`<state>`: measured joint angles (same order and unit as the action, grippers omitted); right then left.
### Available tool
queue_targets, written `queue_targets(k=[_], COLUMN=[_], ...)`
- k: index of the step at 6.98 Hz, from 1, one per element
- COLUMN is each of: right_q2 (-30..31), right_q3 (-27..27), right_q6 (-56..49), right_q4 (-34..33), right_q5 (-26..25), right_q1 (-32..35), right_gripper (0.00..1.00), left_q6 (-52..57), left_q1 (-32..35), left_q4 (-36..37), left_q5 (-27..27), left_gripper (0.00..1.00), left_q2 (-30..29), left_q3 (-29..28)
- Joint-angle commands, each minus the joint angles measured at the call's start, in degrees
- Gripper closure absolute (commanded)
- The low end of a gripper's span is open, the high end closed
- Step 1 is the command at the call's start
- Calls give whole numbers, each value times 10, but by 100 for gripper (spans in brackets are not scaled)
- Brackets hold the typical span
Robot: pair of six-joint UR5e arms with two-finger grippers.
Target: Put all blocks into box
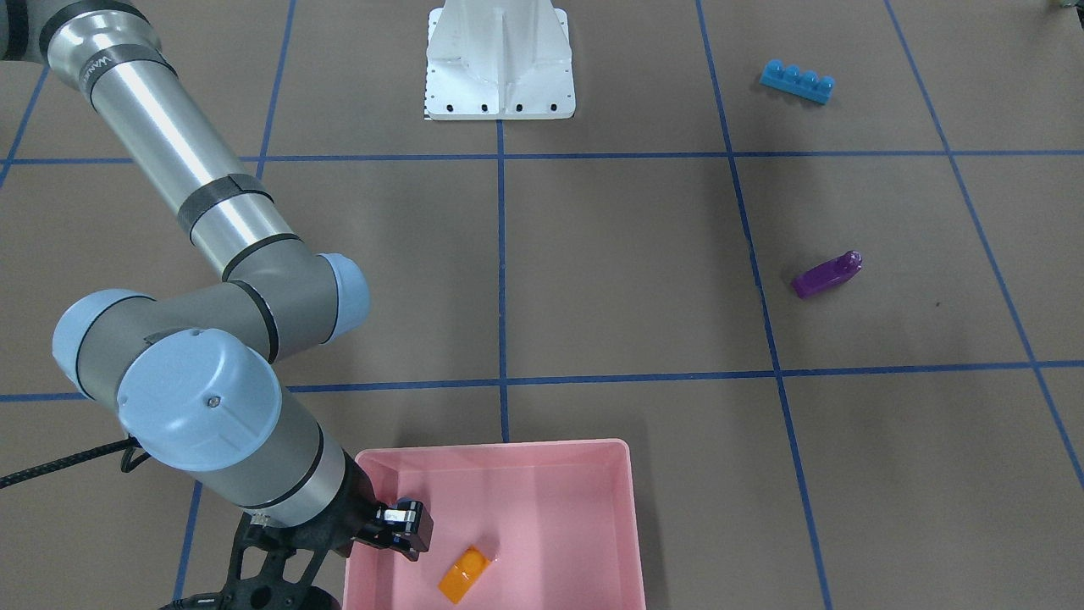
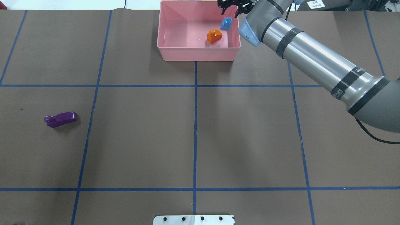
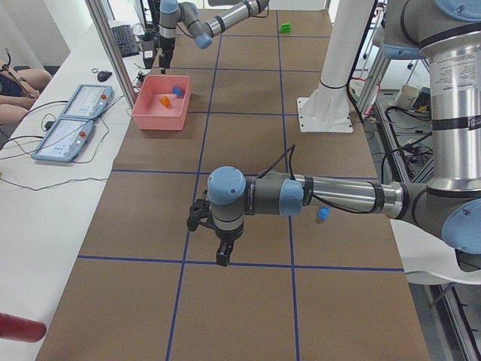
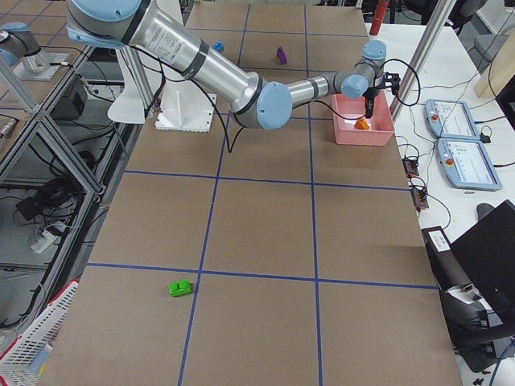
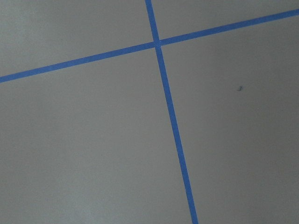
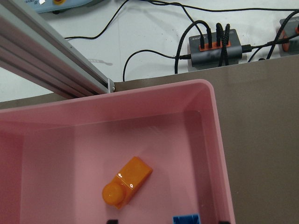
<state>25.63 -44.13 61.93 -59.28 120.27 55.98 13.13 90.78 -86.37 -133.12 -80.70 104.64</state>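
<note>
Gripper on right arm [image 2: 230,10] spread wide over shallow pink plastic tray [image 2: 175,37], small blue one-stud brick [image 2: 226,24] under it by tray's right wall, orange studded brick [image 2: 214,36] beside. Left gripper [image 3: 222,252]: width can't tell.

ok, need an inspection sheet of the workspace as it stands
surface: brown table with a blue tape grid.
job's things: orange block and small blue block in the pink box; long blue block, purple block and green block out on the table.
clutter: nothing seen.
grippers: right gripper open above the small blue block; left gripper hangs over the table, open or shut cannot be told.
cables: black cable over the table's right side; hub with plugged cables past the box.
surroundings: white robot base; two control tablets beside the table.
</note>
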Motion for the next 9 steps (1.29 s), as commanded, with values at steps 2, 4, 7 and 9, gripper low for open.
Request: queue_targets(k=[2, 4, 7, 9], right_q2=[83, 197, 448, 624], right_q3=[-193, -343, -582, -720], right_q6=[-40, -103, -166, -219], right_q4=[-148, -212, -214, -212], right_q5=[5, 22, 86, 86], right_q1=[9, 25, 83, 91], right_gripper=[0, 0, 0, 0], left_q6=[-30, -29, -68, -162], left_q1=[-5, -22, -179, -273], left_q4=[-60, -113, -212, -313], left_q5=[-3, -92, -96, -28], left_gripper=[0, 0, 0, 0], left_q2=[-28, -23, -17, -17], left_q3=[-4, -2, -2, -2])
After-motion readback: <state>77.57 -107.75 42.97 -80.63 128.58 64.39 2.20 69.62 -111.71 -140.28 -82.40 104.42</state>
